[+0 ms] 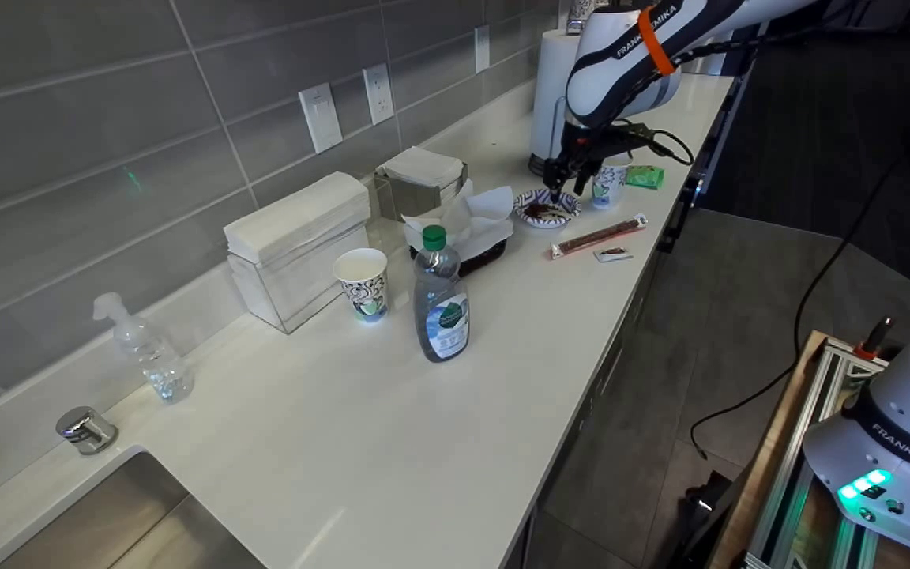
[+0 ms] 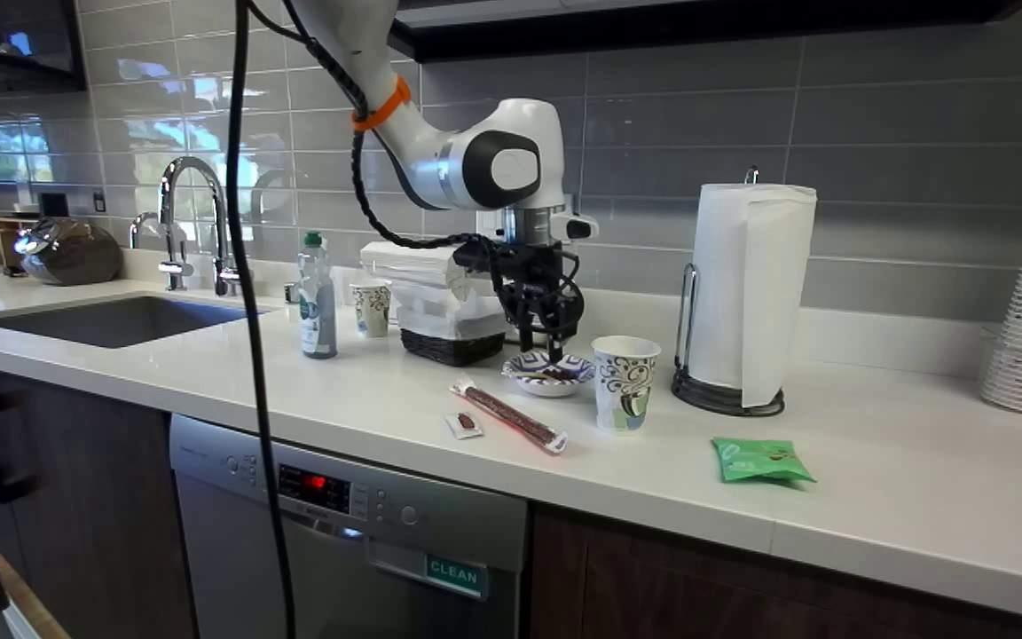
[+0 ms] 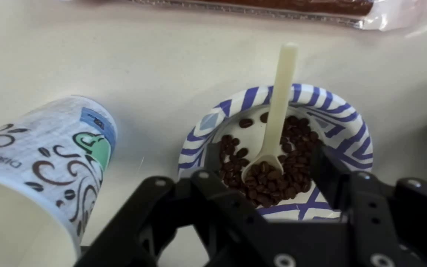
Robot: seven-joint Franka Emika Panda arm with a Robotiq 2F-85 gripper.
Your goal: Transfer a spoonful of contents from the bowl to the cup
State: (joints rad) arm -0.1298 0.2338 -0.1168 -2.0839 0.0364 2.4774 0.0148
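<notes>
A kitchen, from its sink (image 2: 112,324), chrome faucet (image 2: 167,209), dishwasher (image 2: 342,564) with CLEAN sign (image 2: 454,575), and paper towel roll (image 2: 737,293)

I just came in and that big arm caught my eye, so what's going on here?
A robot arm hangs over a patterned paper bowl of coffee beans, its tool open. A pale spoon lies in the bowl, scoop end among the beans, handle over the rim; the tool isn't gripping it. The job is to transfer a spoonful, presumably into the patterned paper cup beside the bowl; that's not done yet.
</notes>
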